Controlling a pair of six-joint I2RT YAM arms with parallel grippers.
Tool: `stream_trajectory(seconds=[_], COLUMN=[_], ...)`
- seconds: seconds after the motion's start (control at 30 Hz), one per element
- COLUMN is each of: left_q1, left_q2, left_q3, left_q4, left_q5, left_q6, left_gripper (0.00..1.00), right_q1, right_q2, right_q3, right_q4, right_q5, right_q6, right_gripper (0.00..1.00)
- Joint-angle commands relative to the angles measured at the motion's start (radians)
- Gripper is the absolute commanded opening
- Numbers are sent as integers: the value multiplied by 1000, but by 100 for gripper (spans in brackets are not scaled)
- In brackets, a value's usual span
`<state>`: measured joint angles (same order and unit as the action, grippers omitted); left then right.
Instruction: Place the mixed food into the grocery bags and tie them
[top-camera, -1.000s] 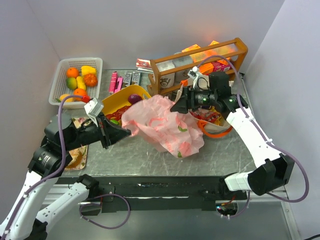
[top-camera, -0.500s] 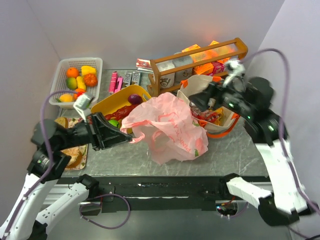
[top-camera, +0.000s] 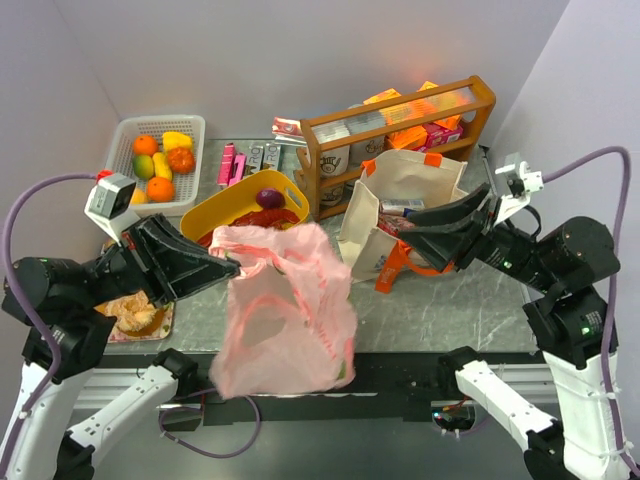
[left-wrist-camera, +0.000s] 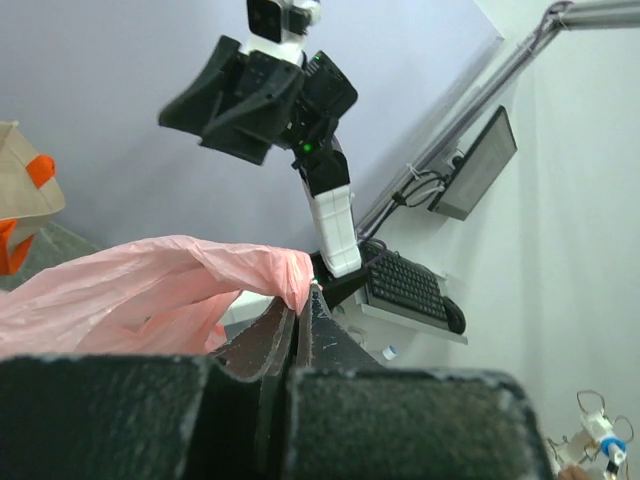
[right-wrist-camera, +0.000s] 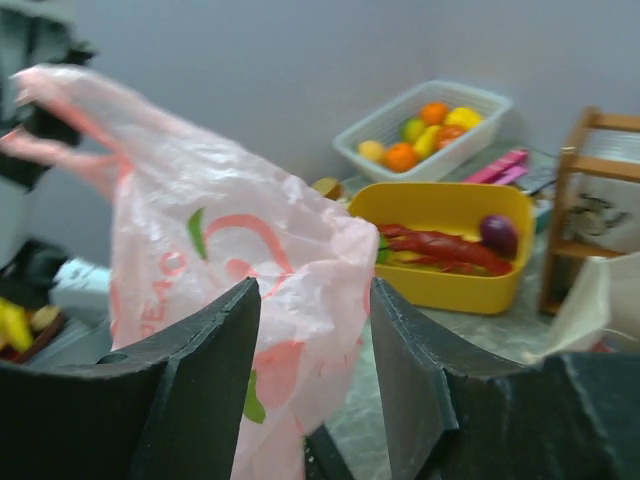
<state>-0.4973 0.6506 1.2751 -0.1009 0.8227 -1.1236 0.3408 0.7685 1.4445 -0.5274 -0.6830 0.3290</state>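
Observation:
My left gripper is shut on the top edge of the thin pink plastic bag. The bag hangs in the air over the table's near edge. In the left wrist view the fingertips pinch a fold of the bag. My right gripper is open and empty in front of the cream canvas tote, which stands upright. In the right wrist view the gripper faces the pink bag, apart from it. A purple vegetable lies in the yellow tub.
A white mesh basket with an orange and yellow fruit stands at the back left. A wooden rack with boxes stands behind the tote. Pink packets lie by the basket. A red lobster lies in the tub.
My left gripper has lifted the pink bag off the table and pulled it near-left. My right gripper has drawn back right, away from the bag. The tote now stands uncovered.

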Motion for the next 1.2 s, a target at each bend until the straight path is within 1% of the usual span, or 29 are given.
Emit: stream_trajectory(seconds=[0.0,0.03,0.07,0.13,0.17,0.23,0.27,0.33,0.37,0.4,0.47,0.5,0.6,0.63,0.7,0.73,0.77,0.8,0.83,0.87,0.9,0.97,1.07,1.17], left_q1=[2,2,0,0,0,0,0,0,2,2,0,2,3,5,23,32,54,63,72,86,91,103,115,123], left_q2=[-25,-26,-23,-5,1,27,38,67,78,93,112,136,181,188,202,205,207,201,195,186,172,161,158,144], left_q3=[-99,-123,-156,-201,-254,-318,-374,-425,-471,-488,-522,-525,-517,-514,-514,-511,-508,-504,-497,-496,-496,-502,-513,-523], left_q4=[6,-12,-43,-81,-79,-5,18,87,93,124,164,165,162,161,158,150,136,113,104,104,64,58,56,52], left_q5=[-88,-102,-141,-163,-175,-165,-162,-157,-157,-180,-192,-198,-203,-211,-200,-188,-183,-175,-174,-175,-175,-168,-152,-154], left_q6=[-12,2,57,105,129,125,119,102,102,104,119,128,188,221,252,283,300,318,353,366,376,387,384,384], left_gripper=[1,1,1,1,1,1,1,1,1,1,1,1,1,1,1,1,1,1,1,1,1,1,1,1], right_q1=[6,9,21,41,71,108,162,225,256,330,409,500,616,677,727,771,790,809,858,889,915,963,987,998], right_q2=[-40,-38,-37,-23,-18,5,15,47,58,80,101,116,150,163,199,212,239,256,276,328,359,446,532,601], right_q3=[-100,-119,-137,-180,-193,-223,-229,-242,-246,-256,-268,-289,-373,-393,-455,-473,-504,-512,-515,-500,-484,-448,-429,-411], right_q4=[167,174,181,196,204,224,227,228,227,225,211,210,253,265,326,346,387,401,411,414,406,418,492,520], right_q5=[-174,-173,-167,-148,-124,-93,-57,-18,5,49,112,219,359,452,519,598,624,658,730,776,822,897,945,974], right_q6=[114,119,122,119,119,113,111,93,85,65,39,25,37,53,103,128,168,183,191,186,185,205,263,321], right_gripper=[53,53,52,51,51,51,51,51,51,52,53,53,56,56,57,58,59,59,60,63,64,66,70,73])
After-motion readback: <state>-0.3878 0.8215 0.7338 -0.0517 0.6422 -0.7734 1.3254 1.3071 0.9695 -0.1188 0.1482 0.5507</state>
